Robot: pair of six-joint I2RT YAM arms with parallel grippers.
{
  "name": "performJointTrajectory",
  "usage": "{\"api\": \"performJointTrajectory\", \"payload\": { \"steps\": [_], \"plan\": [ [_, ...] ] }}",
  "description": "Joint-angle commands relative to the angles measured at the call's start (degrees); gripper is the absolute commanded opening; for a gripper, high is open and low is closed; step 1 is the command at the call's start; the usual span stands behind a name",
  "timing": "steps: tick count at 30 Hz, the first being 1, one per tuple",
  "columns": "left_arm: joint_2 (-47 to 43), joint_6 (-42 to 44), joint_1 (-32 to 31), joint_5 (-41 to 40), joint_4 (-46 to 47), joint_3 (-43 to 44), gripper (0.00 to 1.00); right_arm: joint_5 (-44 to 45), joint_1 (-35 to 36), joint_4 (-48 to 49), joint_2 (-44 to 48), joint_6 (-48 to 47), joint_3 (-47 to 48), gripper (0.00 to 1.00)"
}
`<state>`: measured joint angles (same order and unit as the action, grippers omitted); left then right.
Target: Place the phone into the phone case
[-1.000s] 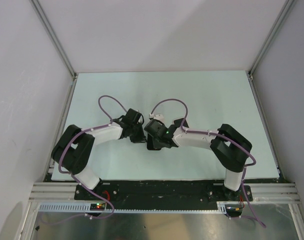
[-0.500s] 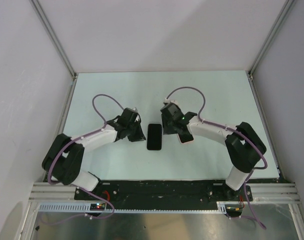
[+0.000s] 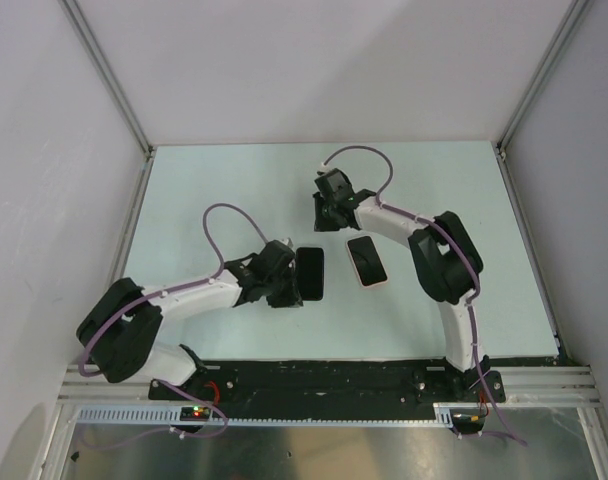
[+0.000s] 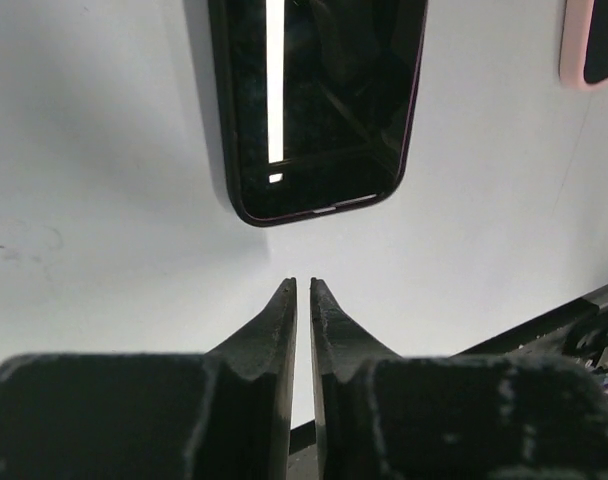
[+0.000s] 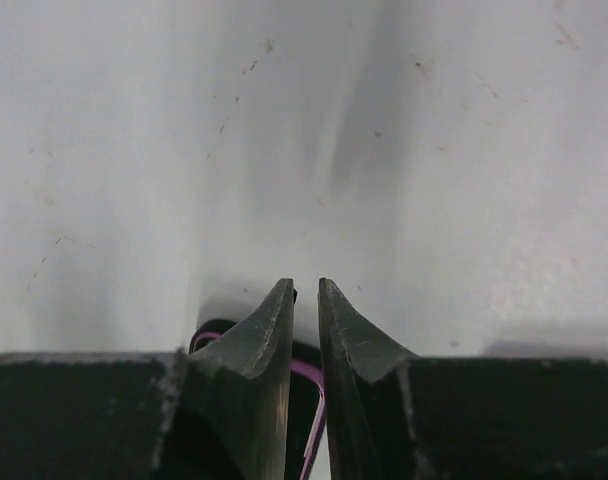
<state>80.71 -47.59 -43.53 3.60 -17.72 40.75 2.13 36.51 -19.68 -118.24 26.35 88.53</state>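
Left fingers (image 4: 281, 330): we log them all but together, a thin slit between, gripping nothing. The phone (image 4: 319, 100) lies flat on the bench (image 4: 104, 200) just ahead of the tips, not touching, short end toward them, long axis running straight away. Right fingers (image 5: 269, 330): likewise nearly together and empty, over the bench beyond the case (image 3: 366, 260). We judge the left arm nearer the phone; the case lies just right of it, apart, roughly parallel.

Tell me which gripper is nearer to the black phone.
Left. The left gripper is close beside the phone, its fingertips just short of it and not touching. The right gripper is farther back on the table, past the phone's far end, over bare surface.
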Motion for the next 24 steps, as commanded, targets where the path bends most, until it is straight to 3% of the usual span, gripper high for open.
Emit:
{"api": "performJointTrajectory", "payload": {
  "steps": [1, 14, 24],
  "plan": [
    [0.6, -3.57, -1.65, -2.68, 0.87, -0.1, 0.13, -3.68, -0.28, -1.17, -4.21, -1.16, 5.13, 0.2],
    [7.73, -5.67, -1.35, -6.9, 3.03, 1.31, 0.13, -7.93, 1.43, 0.36, -4.96, -1.43, -0.41, 0.19],
    [7.43, -3.16, 4.99, -7.77, 3.39, 1.29, 0.13, -7.81, 1.52, 1.76, 0.74, 0.3, -10.26, 0.16]
  ]
}}
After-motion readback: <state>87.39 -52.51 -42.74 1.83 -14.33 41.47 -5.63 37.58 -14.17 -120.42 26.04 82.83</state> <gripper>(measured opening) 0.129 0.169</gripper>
